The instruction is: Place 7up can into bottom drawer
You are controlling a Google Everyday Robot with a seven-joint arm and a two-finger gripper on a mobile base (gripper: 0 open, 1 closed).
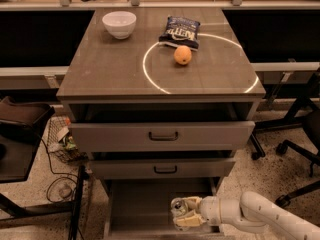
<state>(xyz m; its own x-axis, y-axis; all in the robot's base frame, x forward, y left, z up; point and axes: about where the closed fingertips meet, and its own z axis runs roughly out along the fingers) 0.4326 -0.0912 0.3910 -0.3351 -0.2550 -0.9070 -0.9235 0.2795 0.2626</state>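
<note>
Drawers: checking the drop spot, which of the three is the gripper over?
The bottom drawer, the lowest, open tray; the gripper holds the 7up can over its floor.

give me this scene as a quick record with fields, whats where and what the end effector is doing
end effector: low in the view, over the bottom drawer, closed on the 7up can
7up can: in the grasp, silver top showing, not yet released
bottom drawer: pulled out, grey floor visible
upper drawers: top drawer and middle drawer both slightly out
countertop: white bowl back left, chip bag and orange back right
</note>
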